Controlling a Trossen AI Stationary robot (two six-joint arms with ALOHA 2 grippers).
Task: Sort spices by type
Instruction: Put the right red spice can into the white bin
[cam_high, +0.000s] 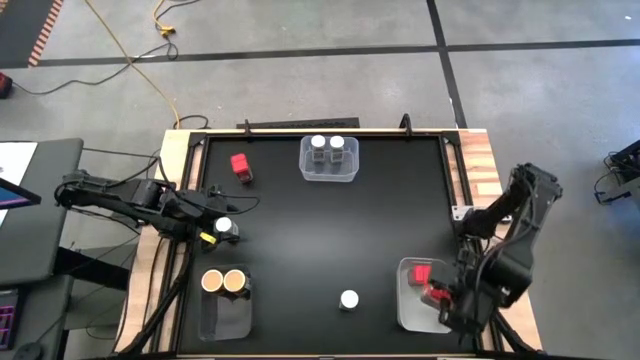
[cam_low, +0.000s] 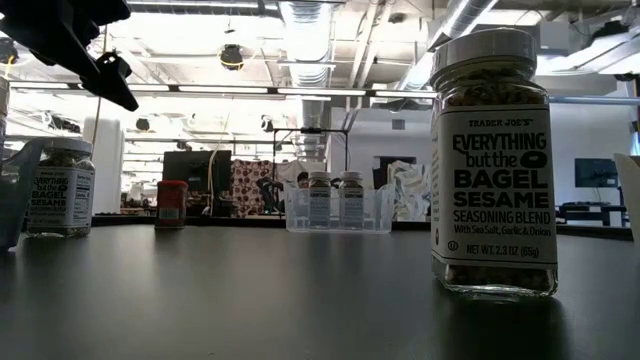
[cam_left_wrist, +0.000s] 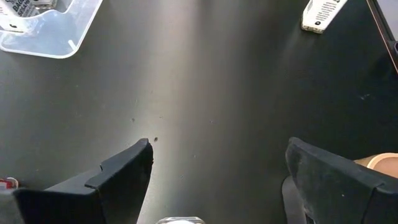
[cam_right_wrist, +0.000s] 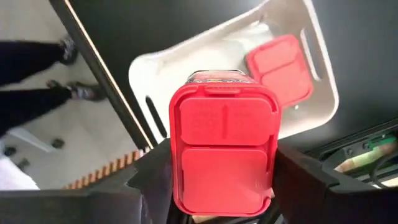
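Note:
My right gripper (cam_high: 440, 297) is shut on a red spice box (cam_right_wrist: 224, 149), held over a clear bin (cam_right_wrist: 186, 59) at the near right, where another red box (cam_right_wrist: 280, 65) lies. My left gripper (cam_left_wrist: 217, 162) stands open above a white-lidded jar (cam_high: 223, 227) at the table's left, touching nothing. A third red box (cam_high: 241, 166) stands at the far left. Two white-lidded jars (cam_high: 328, 148) sit in the far-centre bin (cam_high: 328, 178). Two tan-lidded jars (cam_high: 224, 282) sit in the near-left bin (cam_high: 226, 318). One white-lidded jar (cam_high: 348, 299) stands alone near the front. My right gripper pinches the red box between its two fingers, by two opposite sides (cam_right_wrist: 176, 155) just under its lid. The fingers (cam_right_wrist: 298, 177) come from above and point down. The box is upright, lid up, lifted clear above the bin.
The open black tabletop (cam_high: 380, 230) lies between the bins. Wooden rails (cam_high: 480, 160) border the table. A person's legs (cam_right_wrist: 37, 62) show on the floor past the table's near edge.

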